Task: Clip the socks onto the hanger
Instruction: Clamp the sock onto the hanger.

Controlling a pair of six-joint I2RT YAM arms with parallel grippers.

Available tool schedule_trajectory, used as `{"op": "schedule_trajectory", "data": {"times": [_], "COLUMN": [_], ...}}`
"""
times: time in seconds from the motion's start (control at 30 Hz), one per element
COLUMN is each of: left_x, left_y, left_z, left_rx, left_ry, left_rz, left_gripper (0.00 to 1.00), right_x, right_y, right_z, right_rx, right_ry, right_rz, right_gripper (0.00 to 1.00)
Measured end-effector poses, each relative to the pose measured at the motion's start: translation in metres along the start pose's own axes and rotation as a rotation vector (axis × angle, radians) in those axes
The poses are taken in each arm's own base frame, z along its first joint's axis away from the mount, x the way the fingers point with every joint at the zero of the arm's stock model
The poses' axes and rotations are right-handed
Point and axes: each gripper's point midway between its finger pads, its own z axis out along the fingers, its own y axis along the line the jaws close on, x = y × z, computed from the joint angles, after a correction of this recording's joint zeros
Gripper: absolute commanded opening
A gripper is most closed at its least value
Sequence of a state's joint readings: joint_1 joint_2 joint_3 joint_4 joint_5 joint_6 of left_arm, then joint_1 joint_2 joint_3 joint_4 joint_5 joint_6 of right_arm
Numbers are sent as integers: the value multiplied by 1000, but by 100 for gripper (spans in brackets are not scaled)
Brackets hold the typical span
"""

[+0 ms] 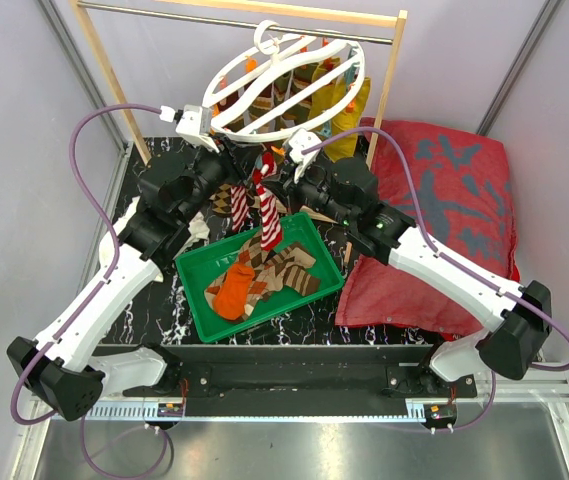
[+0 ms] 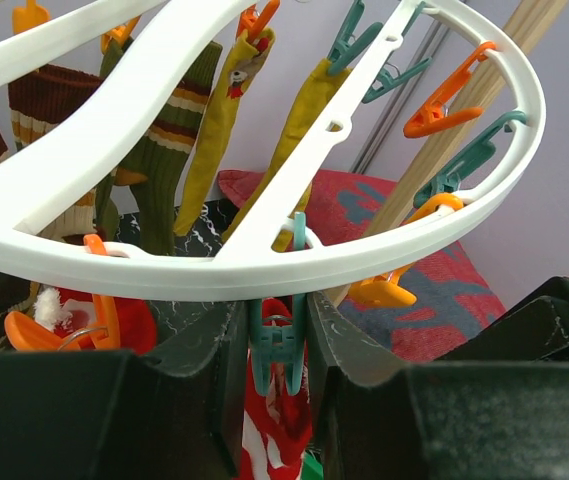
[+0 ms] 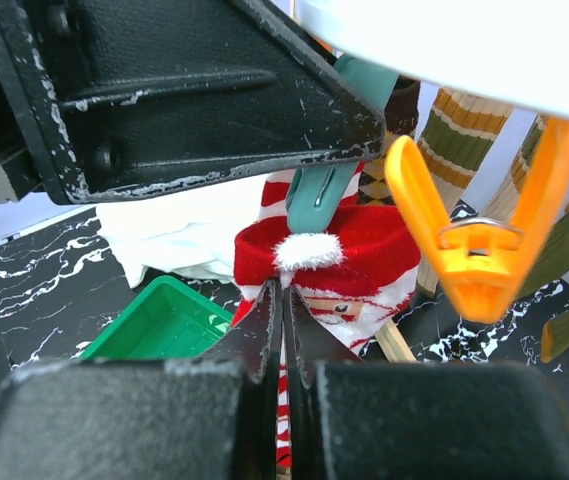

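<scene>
The white hanger (image 1: pixel 284 80) hangs from the rack rod, and its ring (image 2: pixel 164 255) crosses the left wrist view. My left gripper (image 2: pixel 277 322) is shut on a teal clip (image 2: pixel 277 345) under the ring, one finger on each handle. A red-and-white striped sock (image 1: pixel 267 215) hangs below it. My right gripper (image 3: pixel 284 300) is shut on that sock's red cuff (image 3: pixel 364 250), just under the teal clip (image 3: pixel 319 190). Whether the clip bites the cuff, I cannot tell. Olive-yellow socks (image 2: pixel 214 120) hang from other clips. More socks (image 1: pixel 264 275) lie in the green tray (image 1: pixel 199 300).
A loose orange clip (image 3: pixel 479 250) hangs right of the cuff. A white cloth (image 3: pixel 179 235) lies behind the tray. The big red cushion (image 1: pixel 444 220) fills the table's right side. The wooden rack posts (image 1: pixel 384 95) stand to the left and right of the hanger.
</scene>
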State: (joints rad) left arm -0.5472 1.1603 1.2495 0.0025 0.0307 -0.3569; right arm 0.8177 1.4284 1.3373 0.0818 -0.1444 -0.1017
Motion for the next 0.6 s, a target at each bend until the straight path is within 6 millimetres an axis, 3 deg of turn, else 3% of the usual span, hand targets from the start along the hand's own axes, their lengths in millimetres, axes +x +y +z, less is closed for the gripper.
{"op": "schedule_trajectory", "data": {"times": [0.6], "left_x": [-7], "left_y": [-1], "left_z": [-3], "left_rx": [-1], "left_ry": [-21], "left_rz": [13], "left_gripper": [0], "right_x": [-4], "right_y": [1], "right_z": [-6], "right_rx": [-5], "right_ry": [-6], "right_rz": [12], "right_gripper": [0]}}
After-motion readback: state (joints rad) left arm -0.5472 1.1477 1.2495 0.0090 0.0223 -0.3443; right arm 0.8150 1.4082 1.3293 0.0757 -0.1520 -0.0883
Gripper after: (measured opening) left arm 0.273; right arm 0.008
